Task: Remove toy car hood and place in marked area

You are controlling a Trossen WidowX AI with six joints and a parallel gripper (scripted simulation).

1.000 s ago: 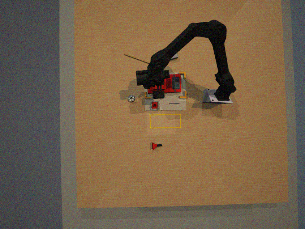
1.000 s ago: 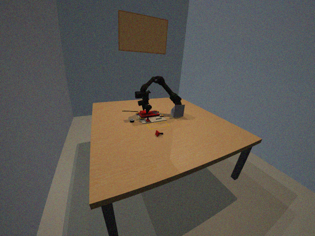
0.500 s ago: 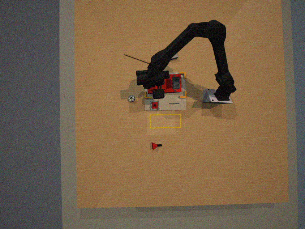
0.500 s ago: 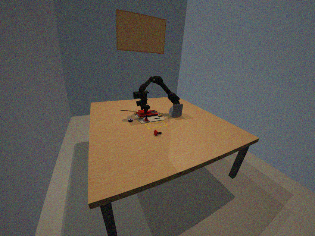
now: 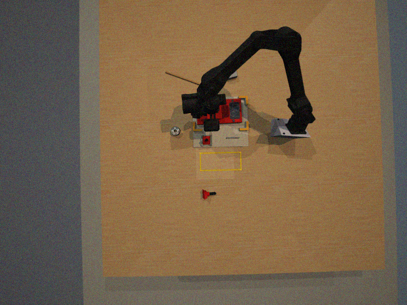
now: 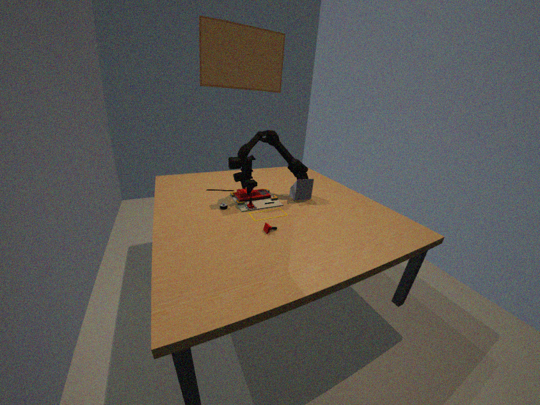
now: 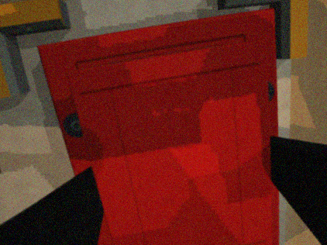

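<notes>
The toy car (image 5: 238,120) (image 7: 56,64) is red and lies on a pale board under the arm. Its hood (image 7: 166,122) is the red panel marked by thin grooves, at the car's left end in the top view; the arm covers much of it there. My gripper (image 7: 180,160) (image 6: 248,191) points down over the car, with a black finger at either side of the hood, and is shut on it. The hood sits low at the car, with no clear gap under it visible. The marked area is a yellow outline (image 5: 220,152) (image 6: 271,217) on the table, in front of the board.
The pale board (image 5: 234,142) has orange corner brackets (image 5: 244,127) (image 7: 298,29) around the car. A small red block (image 5: 206,139) and a thin dark rod (image 5: 232,138) are on its front part. A wheel (image 5: 175,130) lies left, and a red and black piece (image 5: 205,194) beyond the outline.
</notes>
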